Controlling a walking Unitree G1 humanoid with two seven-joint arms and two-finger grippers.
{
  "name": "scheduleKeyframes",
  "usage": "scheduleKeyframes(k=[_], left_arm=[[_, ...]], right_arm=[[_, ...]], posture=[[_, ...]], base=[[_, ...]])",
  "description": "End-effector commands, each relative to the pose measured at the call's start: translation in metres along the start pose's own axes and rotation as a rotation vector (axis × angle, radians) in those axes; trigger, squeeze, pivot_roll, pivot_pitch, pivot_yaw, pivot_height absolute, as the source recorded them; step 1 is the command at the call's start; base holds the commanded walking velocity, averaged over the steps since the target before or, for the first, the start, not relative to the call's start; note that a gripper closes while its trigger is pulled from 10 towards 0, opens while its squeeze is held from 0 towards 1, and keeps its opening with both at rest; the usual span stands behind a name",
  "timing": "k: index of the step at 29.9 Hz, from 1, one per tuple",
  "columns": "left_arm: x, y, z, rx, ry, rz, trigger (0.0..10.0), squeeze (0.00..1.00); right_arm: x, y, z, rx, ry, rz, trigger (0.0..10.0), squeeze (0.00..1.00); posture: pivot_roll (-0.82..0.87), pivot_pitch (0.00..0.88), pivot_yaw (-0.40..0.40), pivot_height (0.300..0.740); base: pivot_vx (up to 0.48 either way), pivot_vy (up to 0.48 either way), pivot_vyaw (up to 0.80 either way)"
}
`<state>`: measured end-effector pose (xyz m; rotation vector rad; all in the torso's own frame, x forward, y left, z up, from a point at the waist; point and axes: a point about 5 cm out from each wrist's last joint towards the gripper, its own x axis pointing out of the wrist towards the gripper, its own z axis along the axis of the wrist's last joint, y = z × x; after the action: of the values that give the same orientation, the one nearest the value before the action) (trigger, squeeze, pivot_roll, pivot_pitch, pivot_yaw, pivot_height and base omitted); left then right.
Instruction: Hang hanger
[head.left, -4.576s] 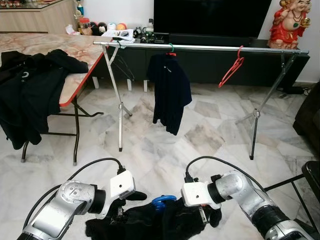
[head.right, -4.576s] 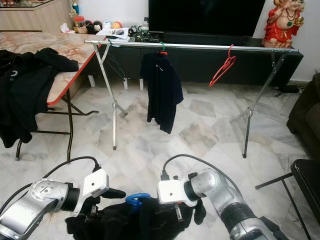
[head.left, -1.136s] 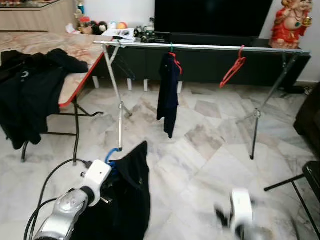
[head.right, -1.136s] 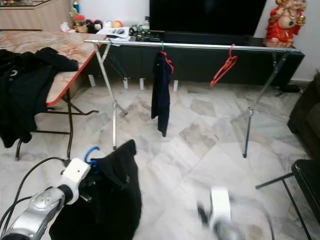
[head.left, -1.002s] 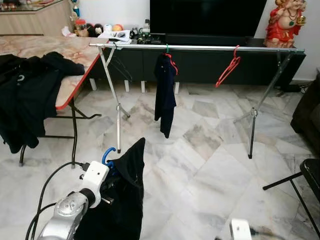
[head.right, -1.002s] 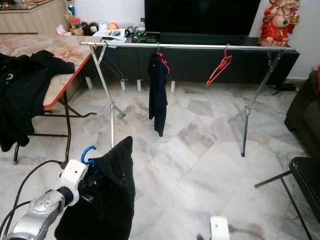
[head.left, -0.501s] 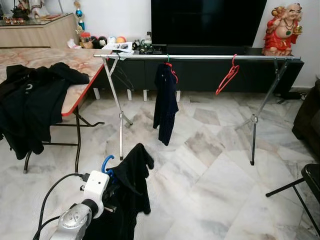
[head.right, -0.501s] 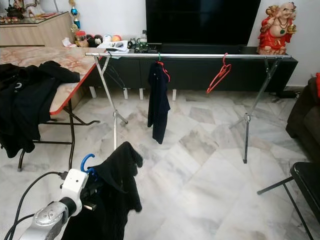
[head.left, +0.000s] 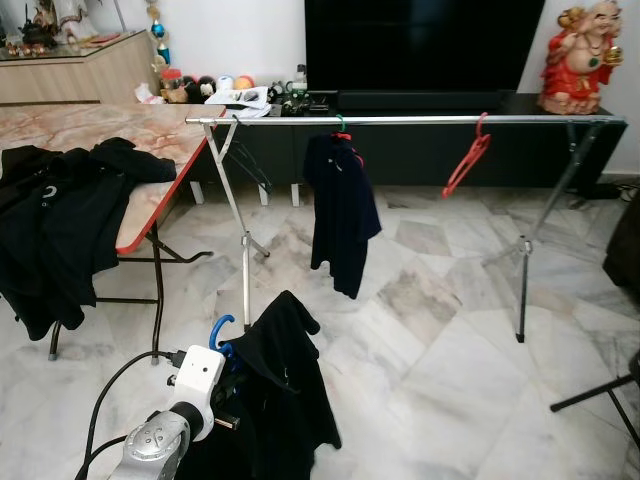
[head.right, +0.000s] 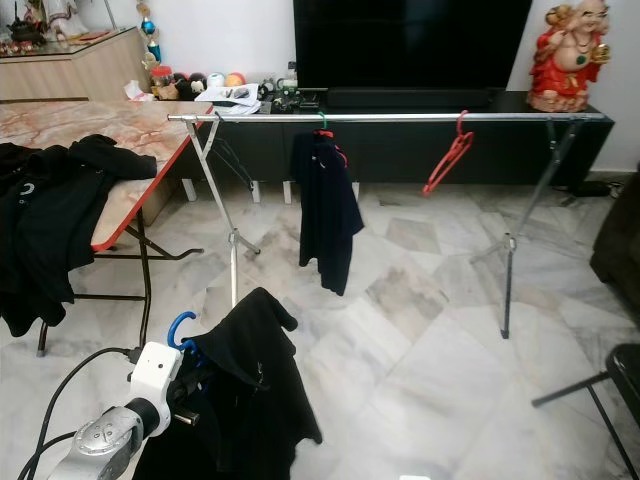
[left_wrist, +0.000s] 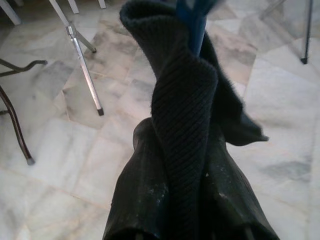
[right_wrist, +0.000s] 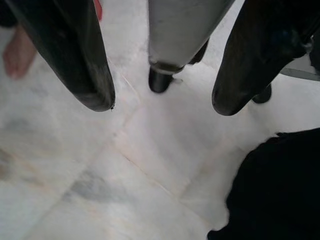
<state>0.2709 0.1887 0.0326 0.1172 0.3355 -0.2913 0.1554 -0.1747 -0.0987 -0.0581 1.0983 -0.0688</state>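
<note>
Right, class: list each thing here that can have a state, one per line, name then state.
Blue hanger: carrying a black garment, held up by the left pincer.
Right pincer: open, empty.
Navy shirt: hanging on the rail.
Red hanger: on the rail, bare.
Black jacket: draped over the table edge.

ribbed knit black garment (left_wrist: 185, 150); glossy marble floor (head.left: 440, 370); shiny metal rail (head.left: 420, 120).

2 head cams look fwd and down, sharing the clothes rail (head.left: 400, 120) and marble floor (head.left: 440, 330). L wrist cam sits close behind a black garment (left_wrist: 185, 150); R wrist cam faces the floor.
</note>
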Motion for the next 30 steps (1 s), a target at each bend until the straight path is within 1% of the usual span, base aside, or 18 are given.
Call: scheduleKeyframes(k=[1, 9, 16, 18, 23, 30], left_arm=[[0.004, -0.001, 0.012, 0.011, -0.054, -0.009, 10.0, 0.00], [0.006, -0.005, 0.013, 0.010, -0.055, -0.026, 10.0, 0.00], [0.009, -0.008, 0.016, 0.012, -0.056, -0.045, 10.0, 0.00], [0.010, -0.010, 0.016, 0.013, -0.055, -0.051, 10.0, 0.00], [0.011, -0.010, 0.017, 0.015, -0.052, -0.055, 10.0, 0.00], [0.012, -0.010, 0.016, 0.018, -0.050, -0.056, 10.0, 0.00]], right_arm=[[-0.001, -0.001, -0.009, -0.002, 0.024, -0.002, 10.0, 0.00], [-0.001, -0.001, -0.012, 0.009, 0.029, -0.004, 10.0, 0.00], [0.000, -0.003, 0.000, 0.025, -0.002, -0.013, 10.0, 0.00], [0.000, -0.003, 0.003, 0.052, -0.018, -0.016, 10.0, 0.00], [0.000, -0.003, 0.001, 0.032, -0.005, -0.020, 10.0, 0.00], [0.000, -0.002, 0.001, 0.038, -0.006, -0.017, 10.0, 0.00]], posture=[[0.03, 0.000, 0.054, 0.740], [0.03, 0.000, 0.056, 0.740], [0.03, 0.000, 0.056, 0.740], [0.03, 0.000, 0.055, 0.740], [0.04, 0.000, 0.052, 0.740], [0.04, 0.000, 0.056, 0.740]], base=[[0.409, 0.000, 0.00], [0.408, 0.000, 0.00], [0.410, 0.000, 0.00], [0.405, 0.000, 0.00], [0.409, 0.000, 0.00], [0.424, 0.000, 0.00]])
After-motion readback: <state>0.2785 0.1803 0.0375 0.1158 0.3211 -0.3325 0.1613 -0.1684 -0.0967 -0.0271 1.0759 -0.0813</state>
